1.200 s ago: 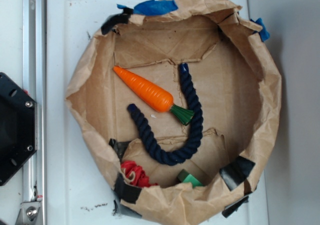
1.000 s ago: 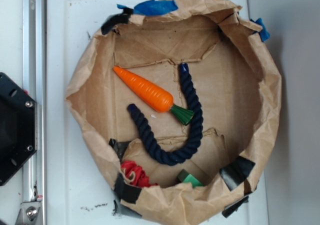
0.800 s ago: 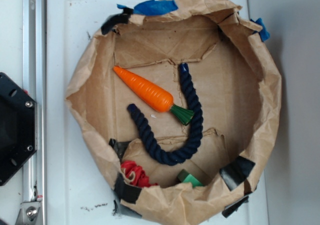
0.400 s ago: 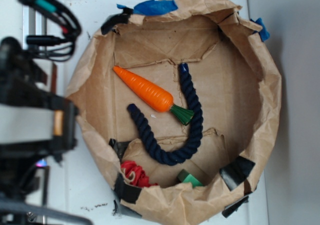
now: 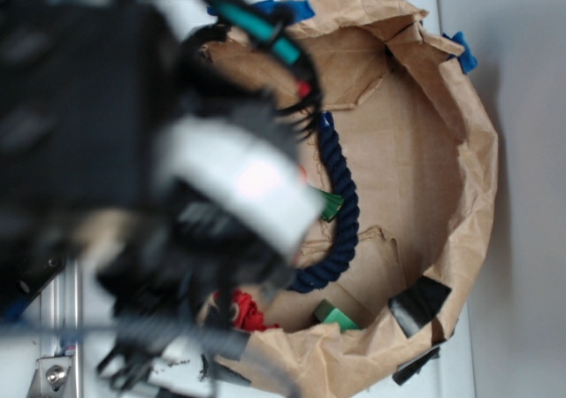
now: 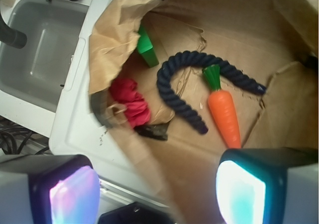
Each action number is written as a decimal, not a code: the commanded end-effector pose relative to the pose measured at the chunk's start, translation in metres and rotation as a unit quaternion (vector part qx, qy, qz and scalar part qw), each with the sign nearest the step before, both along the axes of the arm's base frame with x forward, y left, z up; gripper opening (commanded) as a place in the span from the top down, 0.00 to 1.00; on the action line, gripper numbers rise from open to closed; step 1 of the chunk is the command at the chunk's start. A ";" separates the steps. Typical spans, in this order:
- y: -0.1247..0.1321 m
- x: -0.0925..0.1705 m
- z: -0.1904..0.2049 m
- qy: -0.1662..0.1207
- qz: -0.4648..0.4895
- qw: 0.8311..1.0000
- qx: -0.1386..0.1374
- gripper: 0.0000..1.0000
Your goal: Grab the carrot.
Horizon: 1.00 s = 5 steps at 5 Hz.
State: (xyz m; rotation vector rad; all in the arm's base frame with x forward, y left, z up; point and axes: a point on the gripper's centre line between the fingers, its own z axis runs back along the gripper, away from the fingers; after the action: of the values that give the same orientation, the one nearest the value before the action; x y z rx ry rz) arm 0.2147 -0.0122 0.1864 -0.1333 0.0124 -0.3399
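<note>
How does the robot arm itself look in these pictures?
The arm is mostly black and blurred, with a pale grey band, black cables and one teal cable. In the wrist view its two fingers are dark blocks with pale, glossy inner faces.

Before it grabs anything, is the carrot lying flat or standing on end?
Lying flat. The wrist view shows the carrot on its side on the paper floor, green top touching the navy rope; nothing grips it.
</note>
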 end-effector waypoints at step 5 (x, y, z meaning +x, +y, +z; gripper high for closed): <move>0.102 0.130 -0.035 -0.086 -0.115 0.989 -0.024 0.00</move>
State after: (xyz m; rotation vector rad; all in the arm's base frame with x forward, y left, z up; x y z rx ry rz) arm 0.3344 0.0885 0.1209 -0.2081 -0.0586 -0.5684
